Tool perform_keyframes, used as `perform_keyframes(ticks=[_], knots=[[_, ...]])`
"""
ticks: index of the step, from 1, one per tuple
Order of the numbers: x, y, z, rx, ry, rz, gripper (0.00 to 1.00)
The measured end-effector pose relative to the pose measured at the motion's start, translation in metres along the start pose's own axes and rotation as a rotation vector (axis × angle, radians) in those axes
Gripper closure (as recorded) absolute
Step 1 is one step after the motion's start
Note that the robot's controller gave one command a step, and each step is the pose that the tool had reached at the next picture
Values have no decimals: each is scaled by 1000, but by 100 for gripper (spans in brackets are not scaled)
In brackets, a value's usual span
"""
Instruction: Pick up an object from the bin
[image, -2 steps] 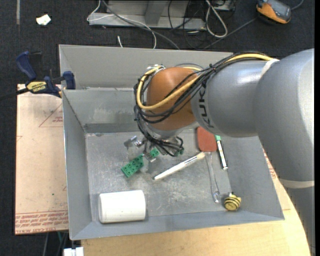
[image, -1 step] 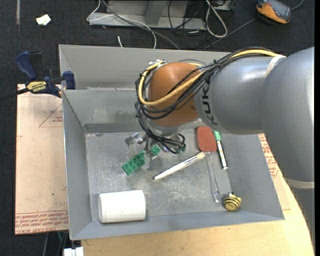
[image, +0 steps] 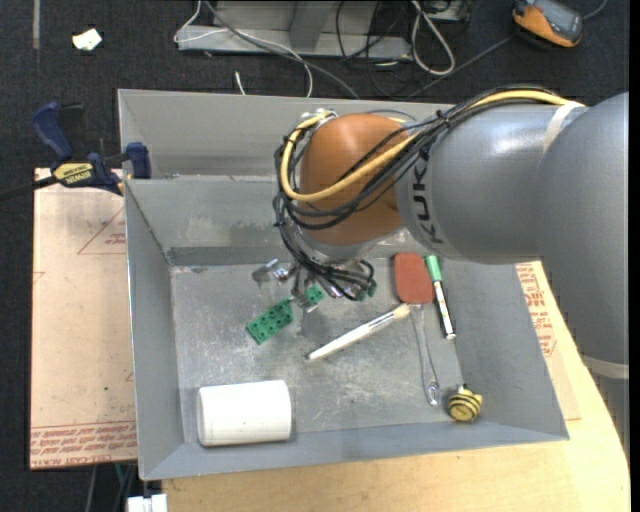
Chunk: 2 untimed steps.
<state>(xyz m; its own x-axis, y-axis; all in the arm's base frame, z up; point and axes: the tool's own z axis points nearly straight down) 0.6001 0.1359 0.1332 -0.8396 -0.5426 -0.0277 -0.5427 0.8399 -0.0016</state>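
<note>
My gripper (image: 298, 297) hangs low over the middle of the grey metal bin (image: 150, 300); I cannot tell whether it is spread or closed. Just beside it, toward the view's lower left, lies 1 green studded plastic brick (image: 270, 322). A thin white stick (image: 358, 333) lies right of the brick, and a white cylinder (image: 244, 412) sits near the front wall.

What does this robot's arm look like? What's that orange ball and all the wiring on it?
The arm is a thick, smooth, rounded grey tube with dark KUKA lettering. Its wrist wears a glossy orange dome-shaped cover. Yellow and black cables run along the arm and loop round the dome. Beneath hangs a small gripper of dark and silvery parts.
</note>
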Motion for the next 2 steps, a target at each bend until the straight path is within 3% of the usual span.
perform_keyframes(ticks=[2], knots=[[-1,0,-26,1,-2,3,100]])
